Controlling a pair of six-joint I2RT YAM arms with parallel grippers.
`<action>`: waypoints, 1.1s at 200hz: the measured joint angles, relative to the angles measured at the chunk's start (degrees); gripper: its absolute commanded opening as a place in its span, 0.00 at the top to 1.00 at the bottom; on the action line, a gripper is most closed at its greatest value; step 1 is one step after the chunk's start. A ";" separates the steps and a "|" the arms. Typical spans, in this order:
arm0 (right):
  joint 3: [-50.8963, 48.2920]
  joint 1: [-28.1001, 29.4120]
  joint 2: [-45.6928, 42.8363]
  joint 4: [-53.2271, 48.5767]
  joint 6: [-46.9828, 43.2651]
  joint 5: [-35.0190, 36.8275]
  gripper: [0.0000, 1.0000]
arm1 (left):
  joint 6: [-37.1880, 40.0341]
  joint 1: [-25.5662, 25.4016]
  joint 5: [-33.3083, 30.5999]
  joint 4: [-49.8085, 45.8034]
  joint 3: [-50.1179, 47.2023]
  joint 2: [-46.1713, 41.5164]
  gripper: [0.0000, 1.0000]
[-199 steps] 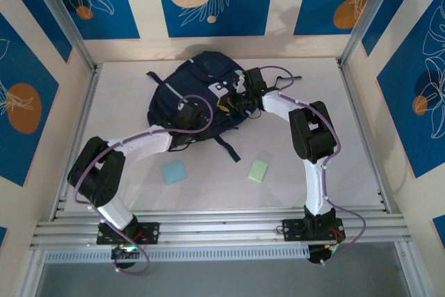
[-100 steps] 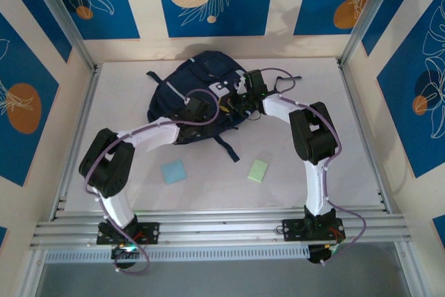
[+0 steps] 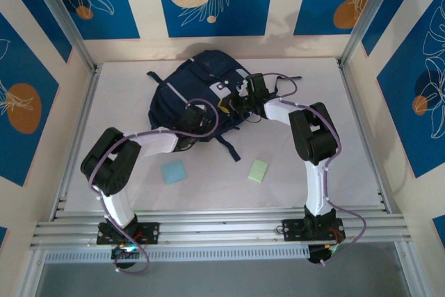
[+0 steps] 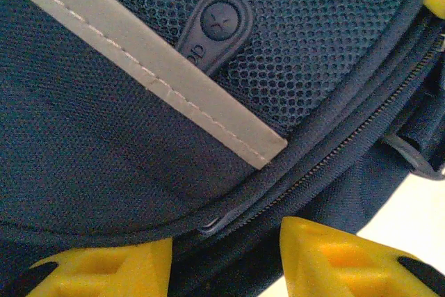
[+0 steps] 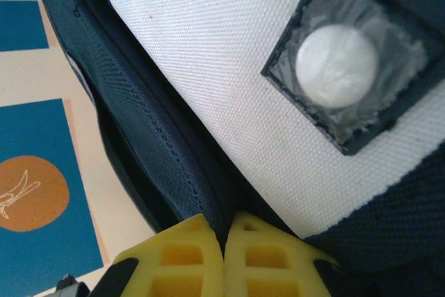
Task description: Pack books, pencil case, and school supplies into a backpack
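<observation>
The navy backpack (image 3: 198, 85) lies at the back of the table, its pale stripe (image 4: 160, 85) and zip seam close up in the left wrist view. My left gripper (image 3: 196, 119) (image 4: 226, 248) is at the bag's near edge, its yellow fingers (image 4: 334, 259) apart with the zippered rim between them. My right gripper (image 3: 238, 104) (image 5: 226, 224) is shut on a dark fold of the bag beside a white patch (image 5: 229, 67). A light blue pad (image 3: 174, 171) and a pale green pad (image 3: 258, 170) lie on the table in front. The books and pencil case are out of view.
A dark strap (image 3: 228, 149) trails from the bag toward the pads. Aluminium frame posts and patterned walls close the table (image 3: 361, 144) in on three sides. The arm bases sit on the rail at the near edge.
The left arm has folded in, carrying its gripper toward the bag's near edge, and its fingers have narrowed a little. The right gripper has stayed shut on the fabric.
</observation>
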 measured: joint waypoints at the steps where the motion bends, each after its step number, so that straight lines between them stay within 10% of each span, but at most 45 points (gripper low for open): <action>1: -0.07 -0.04 0.00 0.17 0.07 0.00 1.00 | 0.11 0.00 0.15 0.42 -0.13 0.00 0.58; 73: -1.66 -1.81 -0.48 3.45 2.49 0.22 1.00 | 0.94 0.09 6.64 8.59 -2.29 0.00 0.71; 144: -4.79 1.38 -2.45 4.15 7.37 -1.84 1.00 | -0.79 -0.44 12.83 17.18 2.69 -0.02 0.64; 220: -5.99 1.20 -2.99 5.31 7.98 -2.36 1.00 | -0.33 -0.76 5.64 0.48 5.01 -6.60 0.60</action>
